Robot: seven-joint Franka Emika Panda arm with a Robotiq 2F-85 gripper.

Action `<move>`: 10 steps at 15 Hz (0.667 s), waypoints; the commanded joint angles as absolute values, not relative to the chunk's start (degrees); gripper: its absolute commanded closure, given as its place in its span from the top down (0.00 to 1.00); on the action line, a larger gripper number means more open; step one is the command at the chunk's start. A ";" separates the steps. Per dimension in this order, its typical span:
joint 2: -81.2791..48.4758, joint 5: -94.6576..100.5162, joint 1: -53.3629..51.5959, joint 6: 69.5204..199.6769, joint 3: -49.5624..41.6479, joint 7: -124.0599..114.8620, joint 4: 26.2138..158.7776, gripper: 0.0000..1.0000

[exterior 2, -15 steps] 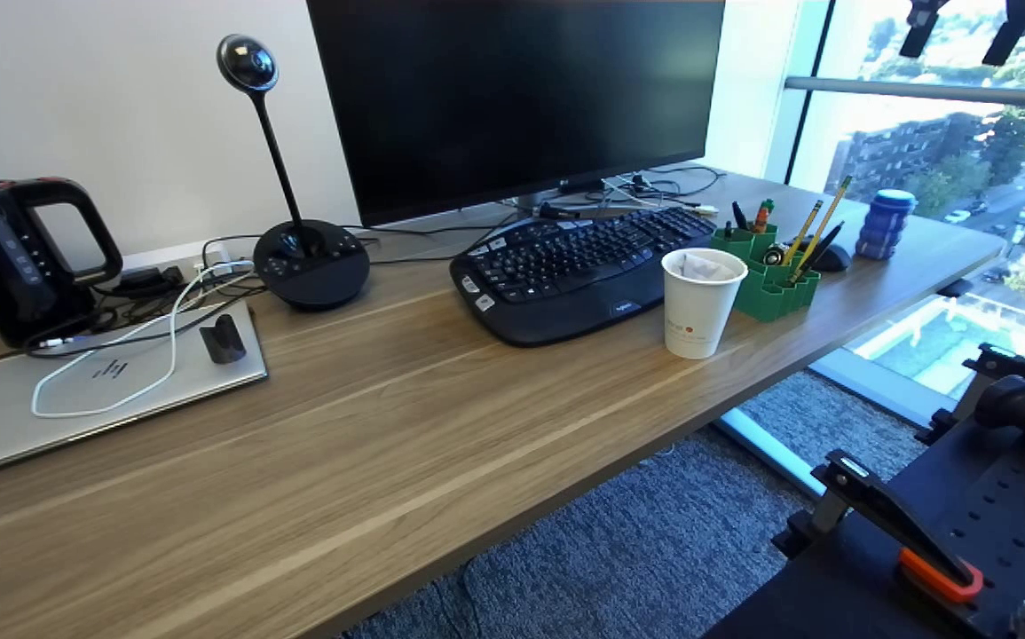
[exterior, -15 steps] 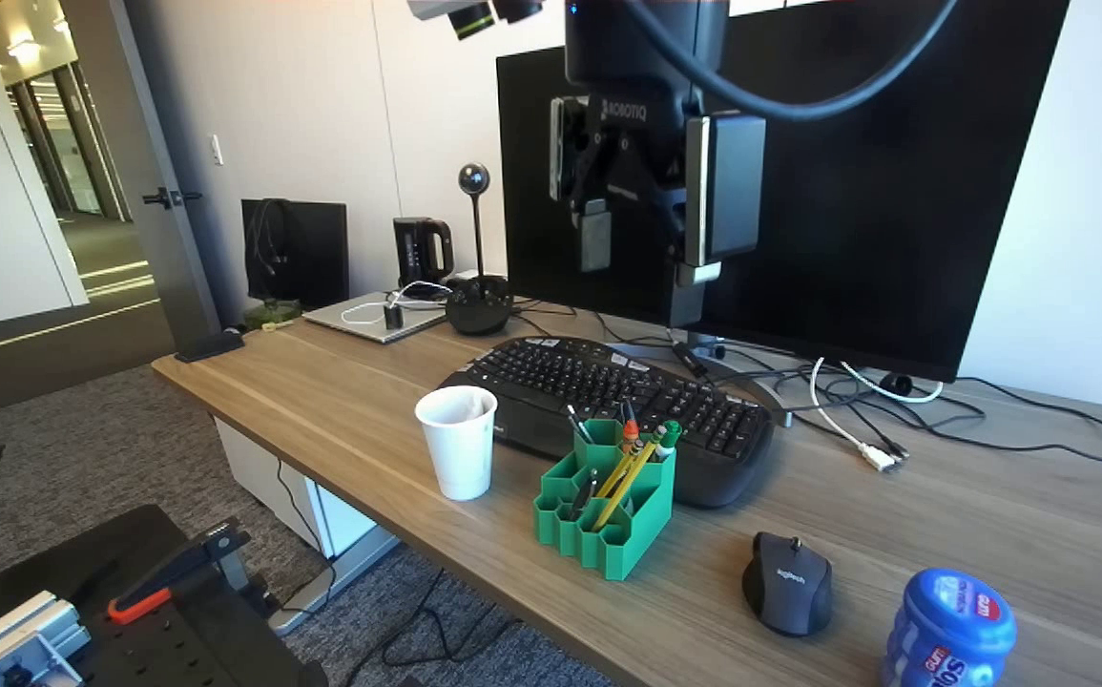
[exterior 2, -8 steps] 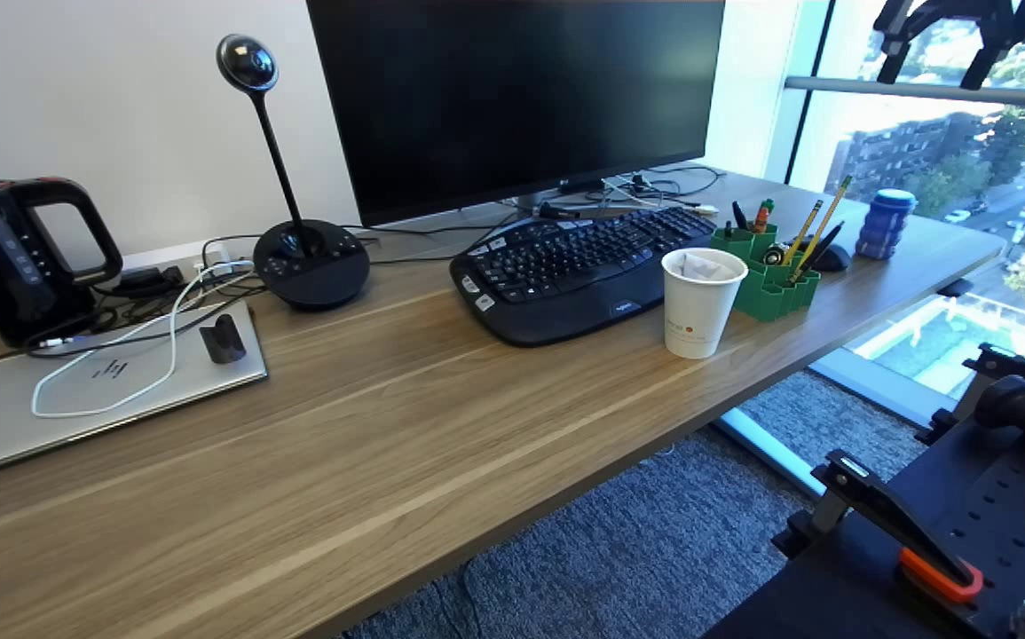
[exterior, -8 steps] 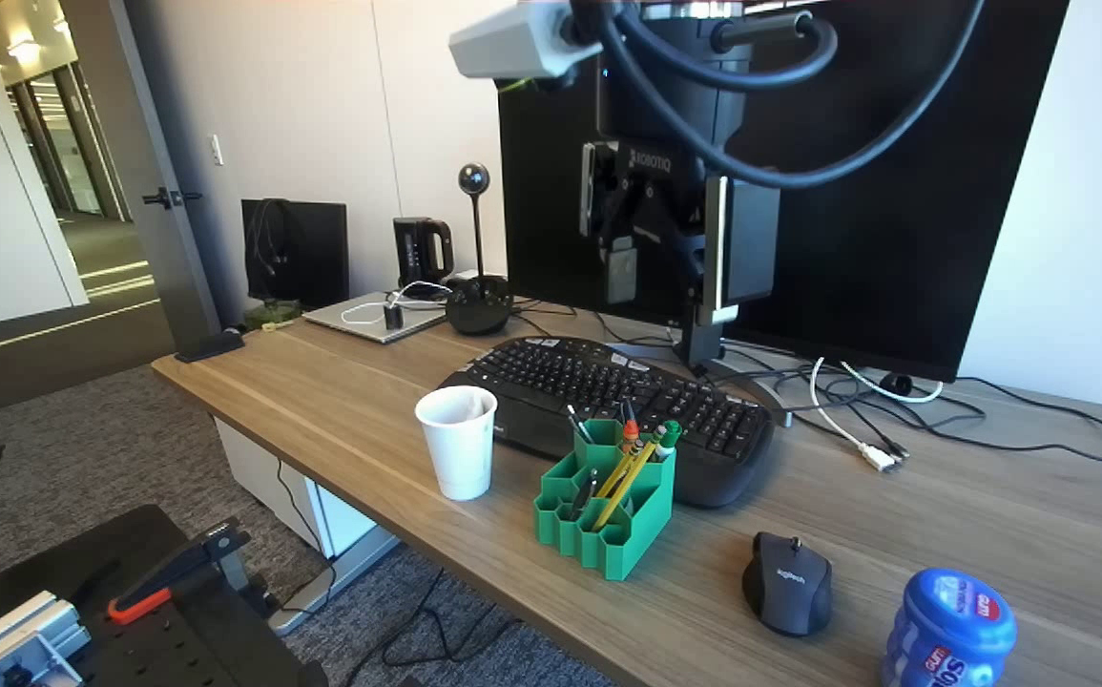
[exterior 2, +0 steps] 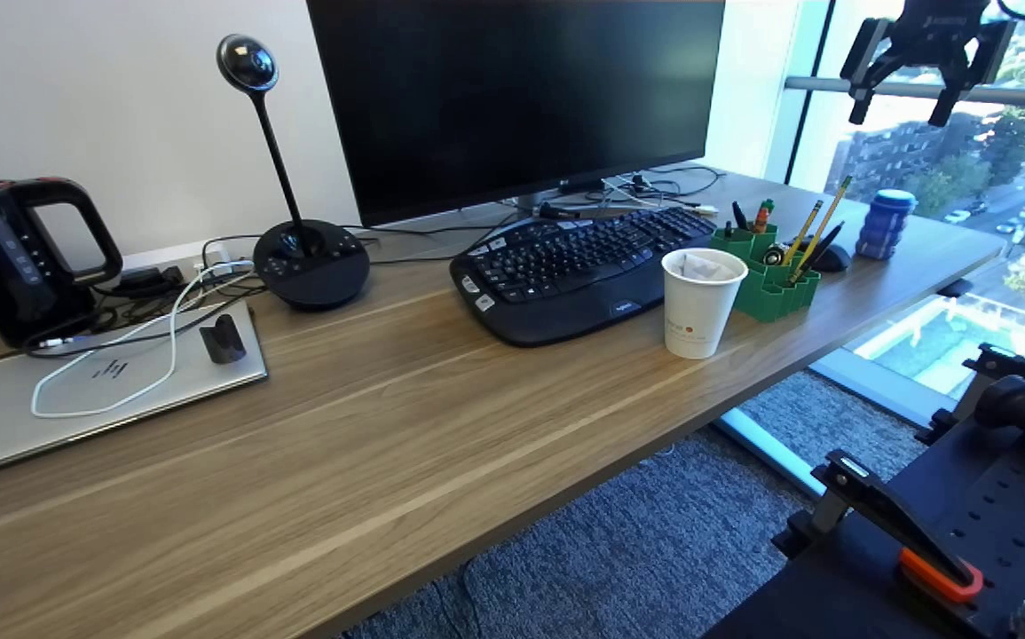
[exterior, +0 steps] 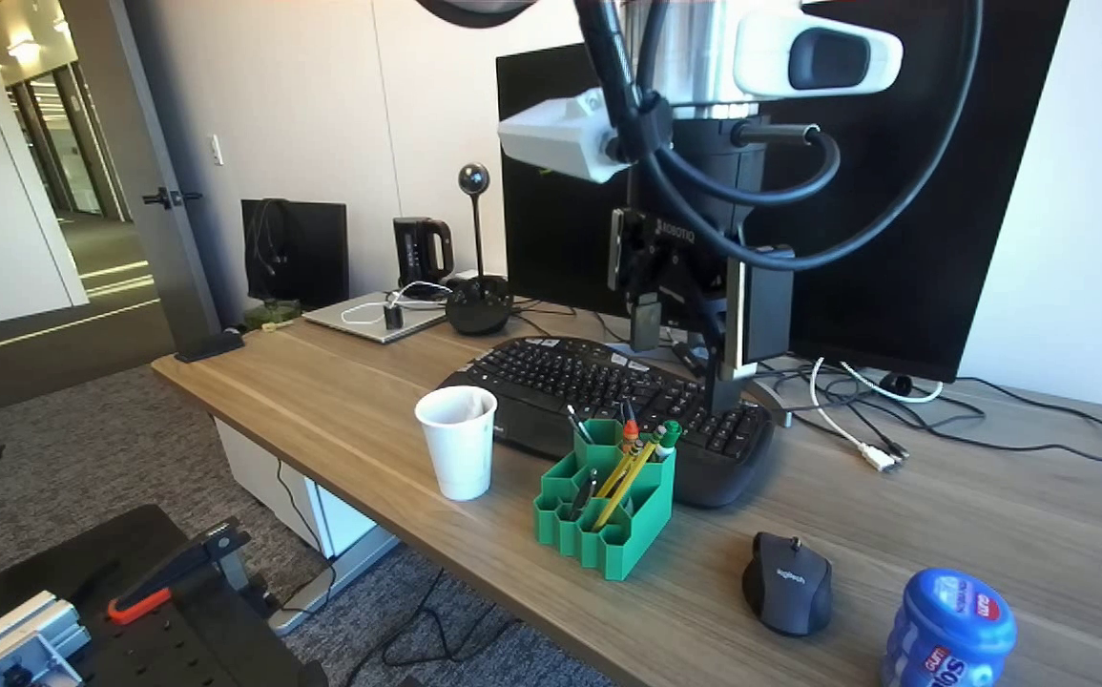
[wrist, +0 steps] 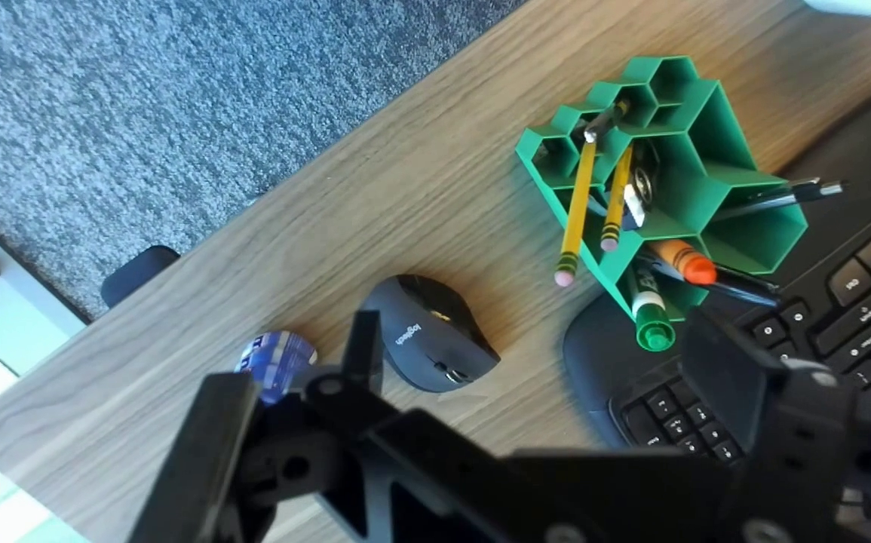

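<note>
My gripper (exterior: 686,359) is open and empty, pointing down in the air above the desk. It also shows at the upper right in an exterior view (exterior 2: 900,111). In the wrist view its fingers (wrist: 544,354) are wide apart, with the dark mouse (wrist: 427,332) by one finger and the black keyboard (wrist: 631,377) behind the other. The green pen organizer (wrist: 676,181) stands upright beside the keyboard, holding yellow pencils (wrist: 577,204), a green marker (wrist: 650,320), an orange marker (wrist: 680,260) and several pens. The gripper touches nothing.
A white paper cup (exterior: 460,448) stands left of the organizer. A blue gum tub (exterior: 951,630) stands near the mouse. A large monitor (exterior: 875,191) rises behind the keyboard, with loose cables (exterior: 989,420). A camera on a stand (exterior 2: 312,266), laptop (exterior 2: 113,373) and kettle (exterior 2: 24,257) are farther along.
My gripper has moved down, lower in both exterior views, shifting right in one and left in the other. It stays open. The desk objects have not moved.
</note>
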State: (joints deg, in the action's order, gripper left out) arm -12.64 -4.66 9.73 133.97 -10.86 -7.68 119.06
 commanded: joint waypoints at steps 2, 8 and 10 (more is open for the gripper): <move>-7.35 -3.10 9.98 133.48 -11.02 -6.19 121.64 1.00; 2.15 -4.84 11.42 129.55 -11.38 2.61 126.43 1.00; 5.64 -5.13 11.63 127.72 -11.83 6.52 128.38 1.00</move>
State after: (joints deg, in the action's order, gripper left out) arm -0.65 -4.54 11.01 130.36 -11.47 1.21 124.41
